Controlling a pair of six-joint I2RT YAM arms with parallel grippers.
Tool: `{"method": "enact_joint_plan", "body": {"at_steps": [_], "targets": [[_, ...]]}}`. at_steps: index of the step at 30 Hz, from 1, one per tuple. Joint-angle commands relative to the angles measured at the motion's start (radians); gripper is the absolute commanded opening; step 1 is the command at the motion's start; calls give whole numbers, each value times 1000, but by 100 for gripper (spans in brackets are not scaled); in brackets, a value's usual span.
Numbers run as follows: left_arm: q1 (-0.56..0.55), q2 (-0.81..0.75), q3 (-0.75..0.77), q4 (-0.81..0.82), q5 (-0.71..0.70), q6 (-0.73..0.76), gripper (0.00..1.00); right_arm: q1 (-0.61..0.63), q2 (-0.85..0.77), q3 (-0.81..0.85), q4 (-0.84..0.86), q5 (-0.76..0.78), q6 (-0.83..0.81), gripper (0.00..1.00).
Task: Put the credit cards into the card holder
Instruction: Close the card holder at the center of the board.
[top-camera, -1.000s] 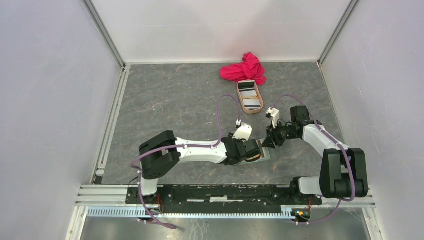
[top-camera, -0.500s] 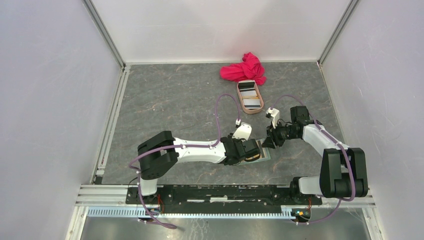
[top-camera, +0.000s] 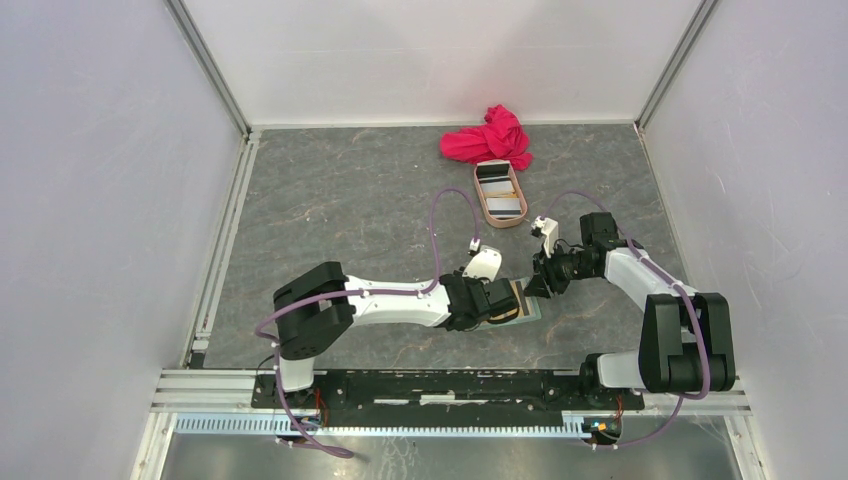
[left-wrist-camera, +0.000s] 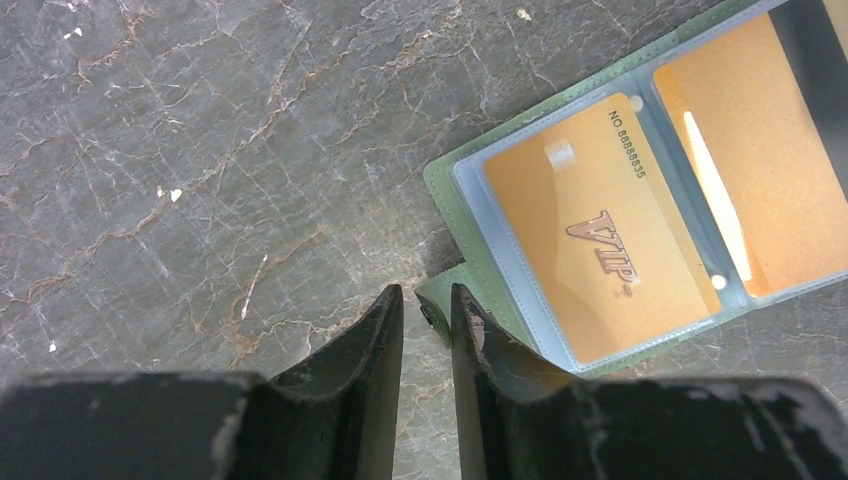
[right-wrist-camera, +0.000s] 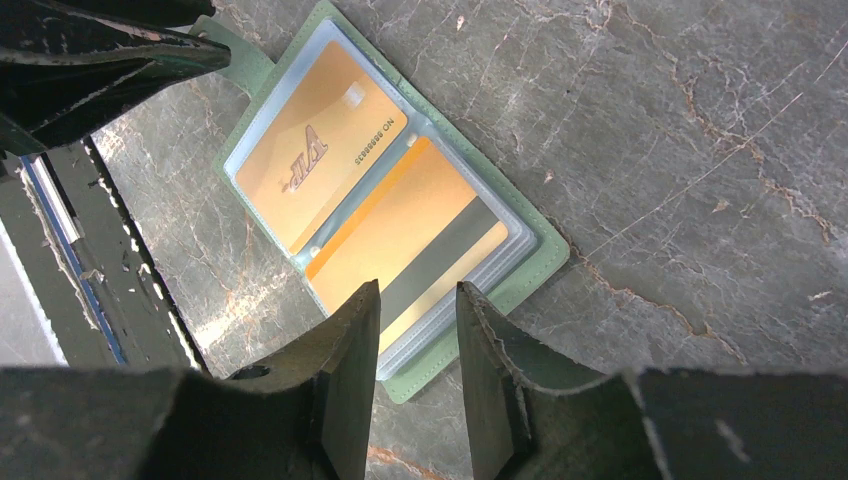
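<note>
The sage-green card holder (top-camera: 530, 310) lies open on the table in front of both arms. Its pale blue sleeves hold an orange VIP card (left-wrist-camera: 590, 230) and a second orange card with a grey stripe (right-wrist-camera: 400, 240). My left gripper (left-wrist-camera: 425, 295) is nearly shut with the holder's snap tab (left-wrist-camera: 445, 300) between its fingertips. It also shows in the right wrist view (right-wrist-camera: 215, 55). My right gripper (right-wrist-camera: 418, 290) is slightly open and empty, just above the holder's (right-wrist-camera: 500, 290) striped-card edge. More white and grey striped cards (top-camera: 502, 206) lie in the tray.
A pinkish-tan oval tray (top-camera: 481, 195) stands at the back centre. A crumpled red cloth (top-camera: 490, 138) lies just behind it. White walls and metal rails enclose the grey marbled table.
Both grippers have stayed at the open holder. The left gripper has edged slightly left along the holder; the right arm has hardly moved.
</note>
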Motion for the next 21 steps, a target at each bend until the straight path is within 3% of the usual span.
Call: {"method": "enact_joint_plan", "body": {"at_steps": [1,15,21], "targets": [[-6,-65,-2,-4,-40,-29,31,-5,5,33,-7,-27,-15,40],[-6,-69,-16,-2,-19,-31,19,-5,8,34,-7,-26,-17,41],[-6,-77,-23,-2,-18,-26,2,-4,9,35,-10,-24,-21,41]]}}
